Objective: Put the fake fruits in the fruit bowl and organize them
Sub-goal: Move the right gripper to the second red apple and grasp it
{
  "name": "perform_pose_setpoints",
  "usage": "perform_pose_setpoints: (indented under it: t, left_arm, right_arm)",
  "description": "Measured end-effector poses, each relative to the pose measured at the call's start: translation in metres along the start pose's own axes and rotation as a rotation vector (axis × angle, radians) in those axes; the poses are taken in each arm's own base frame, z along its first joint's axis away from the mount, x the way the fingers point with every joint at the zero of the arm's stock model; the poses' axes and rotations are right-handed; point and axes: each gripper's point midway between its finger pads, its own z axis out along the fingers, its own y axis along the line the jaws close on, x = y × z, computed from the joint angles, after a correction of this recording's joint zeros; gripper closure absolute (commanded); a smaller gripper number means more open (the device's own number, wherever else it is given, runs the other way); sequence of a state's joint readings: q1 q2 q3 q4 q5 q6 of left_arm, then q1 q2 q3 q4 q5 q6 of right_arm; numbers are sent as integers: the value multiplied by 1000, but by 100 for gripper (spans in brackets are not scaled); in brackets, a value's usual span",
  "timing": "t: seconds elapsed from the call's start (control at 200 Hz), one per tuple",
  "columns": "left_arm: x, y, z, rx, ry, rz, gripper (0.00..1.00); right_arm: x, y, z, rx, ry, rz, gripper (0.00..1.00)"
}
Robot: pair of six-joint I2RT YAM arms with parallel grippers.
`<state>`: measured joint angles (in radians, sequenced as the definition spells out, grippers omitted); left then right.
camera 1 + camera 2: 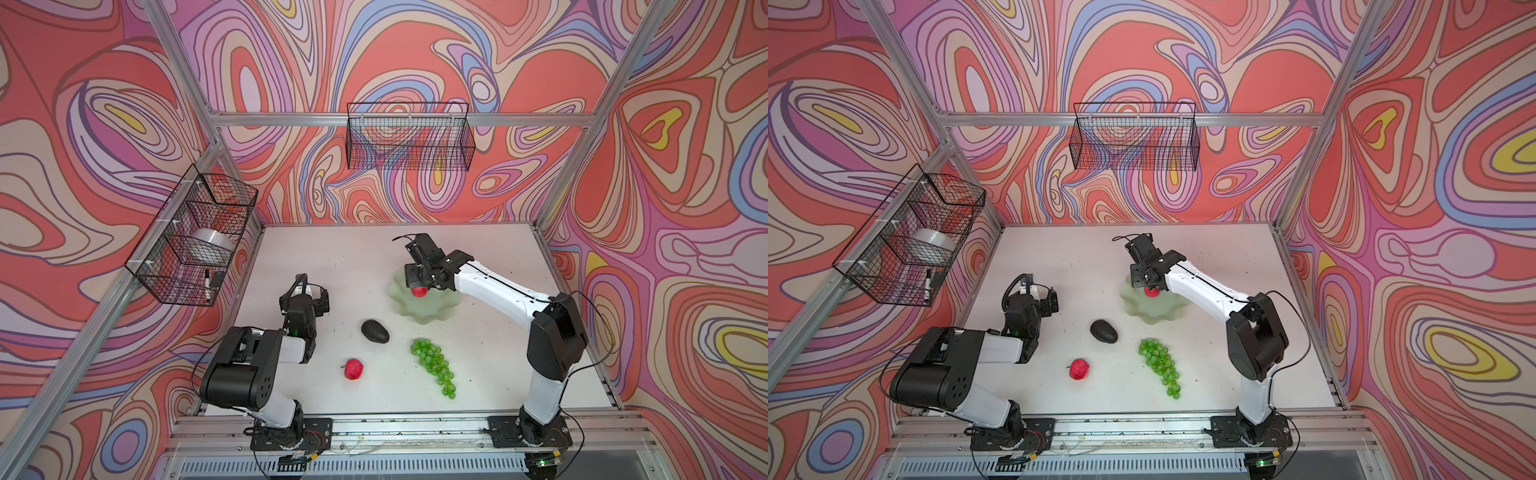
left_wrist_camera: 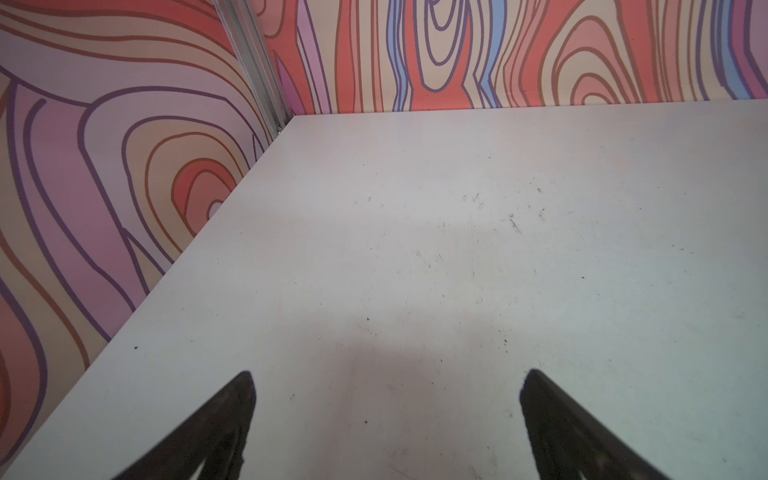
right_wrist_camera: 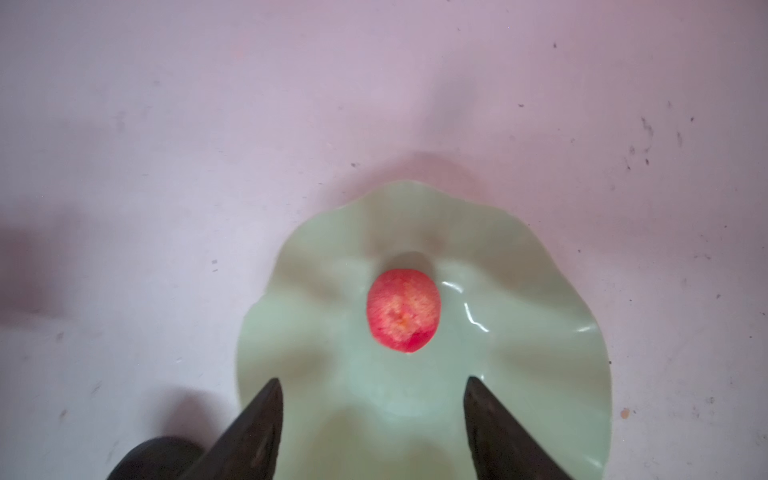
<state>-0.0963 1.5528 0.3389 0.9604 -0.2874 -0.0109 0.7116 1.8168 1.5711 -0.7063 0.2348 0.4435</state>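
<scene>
so, red apple [image 3: 403, 309] inside fruit bowl [image 3: 552, 374]

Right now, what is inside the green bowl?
One red apple lies in the middle of the bowl, clear of the open right gripper. Its fingers hide strips of the bowl floor; nothing else shows.

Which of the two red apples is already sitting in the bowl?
The apple beneath the right gripper, resting in the green bowl; the other apple lies on the table near the grapes.
</scene>
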Motion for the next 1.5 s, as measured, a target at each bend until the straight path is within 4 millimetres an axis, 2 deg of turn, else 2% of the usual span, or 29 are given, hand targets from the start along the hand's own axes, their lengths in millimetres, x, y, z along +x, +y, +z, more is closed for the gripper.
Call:
perform_pose_setpoints:
  t: [0.065, 0.14, 0.24, 0.335, 0.421, 0.531, 0.766, 0.966, 1.186, 1.322, 1.497]
  left_arm:
    - [0, 0, 0, 0, 0, 0, 0]
    - [0, 0, 0, 0, 0, 0, 0]
    - [0, 0, 0, 0, 0, 0, 0]
    - [0, 0, 0, 0, 0, 0, 0]
    - [0, 0, 0, 0, 0, 0, 0]
    - [0, 0, 0, 0, 0, 0, 0]
    - [0, 0, 0, 0, 0, 0, 0]
    - [0, 0, 0, 0, 0, 0, 0]
    - [0, 0, 0, 0, 0, 0, 0]
    - [0, 0, 0, 0, 0, 0, 0]
    - [0, 0, 0, 0, 0, 0, 0]
  right_arm:
    - [11, 36, -20, -67, -11, -41, 29]
    - [39, 86, -36, -165, 7, -110, 27]
    - [100, 140, -44, -295, 81, -214, 26]
    - [154, 163, -43, -382, 174, -285, 24]
    - [182, 171, -39, -428, 215, -326, 21]
    - [196, 181, -40, -492, 220, -380, 19]
    - [199, 196, -41, -574, 157, -505, 18]
    - [207, 198, -27, -575, 143, -605, 19]
    - [230, 197, -5, -558, 187, -668, 21]
    - [240, 201, 2, -561, 205, -686, 23]
    - [242, 207, 6, -575, 209, -684, 28]
